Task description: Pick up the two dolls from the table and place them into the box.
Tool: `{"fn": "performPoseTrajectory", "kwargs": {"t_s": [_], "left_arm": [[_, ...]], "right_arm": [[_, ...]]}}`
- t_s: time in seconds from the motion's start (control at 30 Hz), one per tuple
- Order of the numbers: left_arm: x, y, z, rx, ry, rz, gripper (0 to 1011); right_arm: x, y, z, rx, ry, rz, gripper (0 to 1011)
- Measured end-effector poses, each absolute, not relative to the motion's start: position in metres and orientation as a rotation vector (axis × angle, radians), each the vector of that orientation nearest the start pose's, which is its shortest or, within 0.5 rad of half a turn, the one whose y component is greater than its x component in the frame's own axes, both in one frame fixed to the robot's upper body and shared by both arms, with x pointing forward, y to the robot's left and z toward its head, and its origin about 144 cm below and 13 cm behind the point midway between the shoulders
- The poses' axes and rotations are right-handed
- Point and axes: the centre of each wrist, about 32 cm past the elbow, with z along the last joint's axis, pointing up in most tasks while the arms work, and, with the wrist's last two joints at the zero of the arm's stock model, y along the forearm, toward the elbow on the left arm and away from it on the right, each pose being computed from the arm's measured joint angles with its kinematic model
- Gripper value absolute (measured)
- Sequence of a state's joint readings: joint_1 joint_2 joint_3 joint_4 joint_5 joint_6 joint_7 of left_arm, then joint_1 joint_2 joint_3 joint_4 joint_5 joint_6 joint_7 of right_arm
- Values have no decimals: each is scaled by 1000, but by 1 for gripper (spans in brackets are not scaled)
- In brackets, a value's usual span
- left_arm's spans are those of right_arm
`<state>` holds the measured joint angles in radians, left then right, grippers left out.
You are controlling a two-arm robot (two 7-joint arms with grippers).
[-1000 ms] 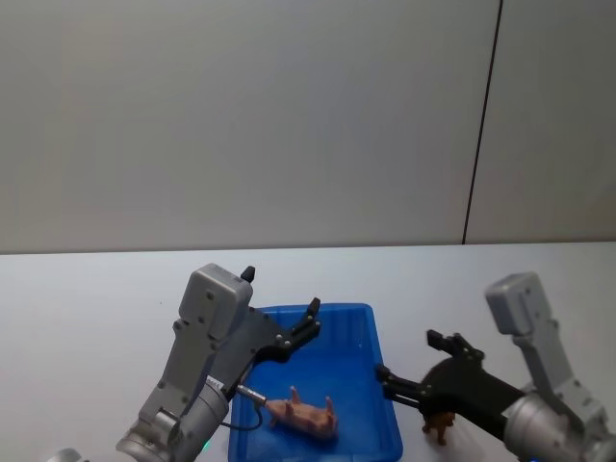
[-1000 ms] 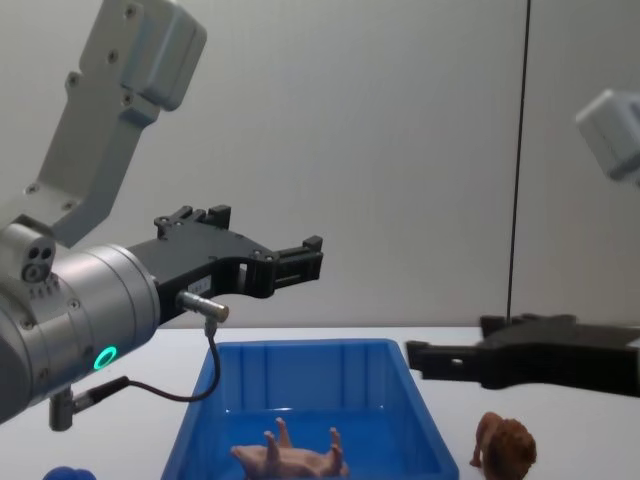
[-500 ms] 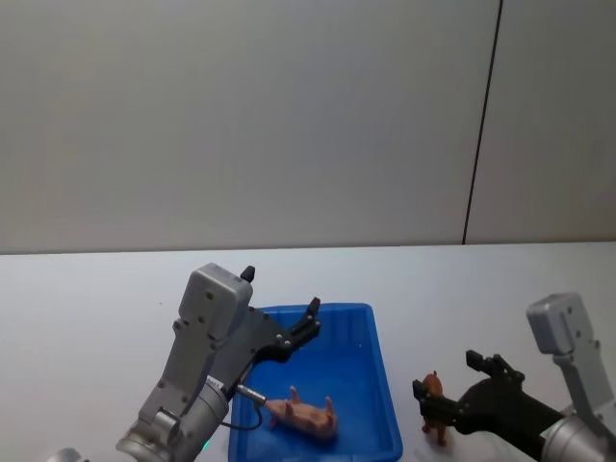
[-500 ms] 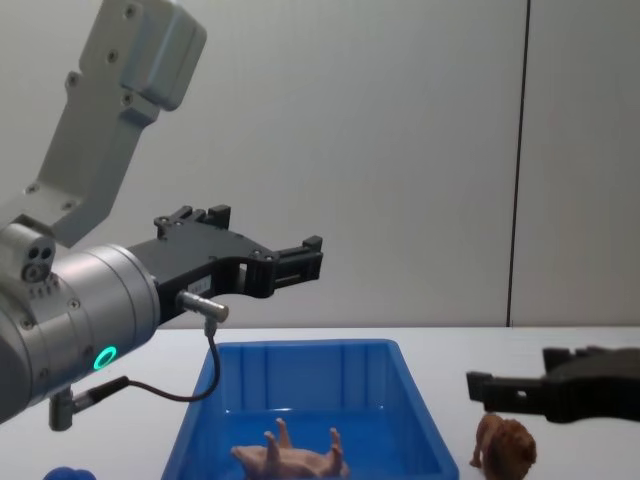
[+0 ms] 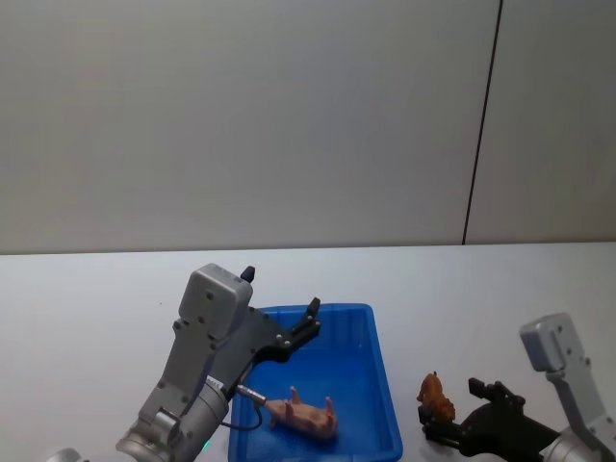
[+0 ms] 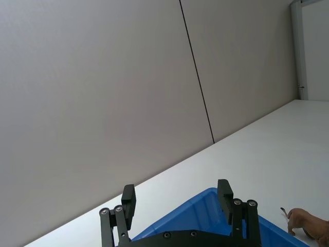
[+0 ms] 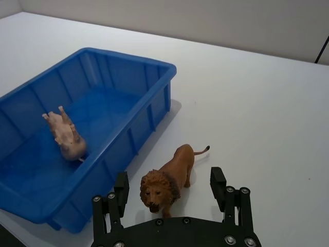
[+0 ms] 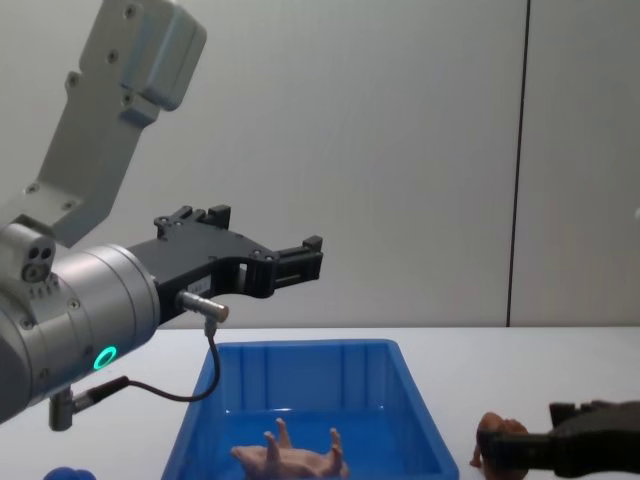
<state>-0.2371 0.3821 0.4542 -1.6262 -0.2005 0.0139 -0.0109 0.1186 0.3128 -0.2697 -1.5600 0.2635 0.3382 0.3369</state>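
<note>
While the brown plastic lion with the shaggy mane [image 7: 167, 180] stands upright on the flat white tabletop [image 7: 267, 103], just beside the right-hand wall of the bright blue rectangular plastic bin [image 7: 128, 57], the pale pink plastic pig [image 5: 306, 416] already lies on its side inside that bin, legs sticking up. So one doll is done and one is left.

Change over the last second: my right gripper [image 7: 169, 177] was up higher, reaching out near the bin's right rim. It has pulled back and dropped low to the table. The lion and pig have not moved. I judge this to be the approach for the second pick, with the grasp not yet made.

In the right wrist view my right fingers are spread wide, one on each side of the lion's head and shoulders. There are gaps on both sides, so they touch nothing and hold nothing. The lion faces back toward my wrist.

My left gripper [image 6: 176, 189] hangs above the bin's far left part, unchanged from a second ago, with its fingers spread and empty.

Next I probably need to settle a bit further around the body, then close. The mane end is bulky and the legs are thin, so a mid-body pinch looks safest.
</note>
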Motion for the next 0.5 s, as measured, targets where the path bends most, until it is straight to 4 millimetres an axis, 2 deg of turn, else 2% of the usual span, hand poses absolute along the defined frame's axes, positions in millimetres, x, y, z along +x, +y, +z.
{"fn": "performPoseTrajectory", "kwargs": {"t_s": [0.23, 0.27, 0.43, 0.47, 0.5], "left_arm": [[492, 198, 1204, 61, -268, 1124, 1001], [492, 198, 1204, 61, -268, 1124, 1001], [492, 198, 1204, 61, -268, 1124, 1001], [492, 198, 1204, 61, -268, 1124, 1001], [492, 198, 1204, 61, -268, 1124, 1001]], "right_arm": [[487, -235, 1156, -290, 213, -980, 855], [488, -234, 1155, -291, 218, -979, 795], [491, -232, 1152, -286, 222, -980, 675], [492, -232, 1152, -285, 222, -981, 601], [492, -232, 1152, -284, 221, -982, 601]]}}
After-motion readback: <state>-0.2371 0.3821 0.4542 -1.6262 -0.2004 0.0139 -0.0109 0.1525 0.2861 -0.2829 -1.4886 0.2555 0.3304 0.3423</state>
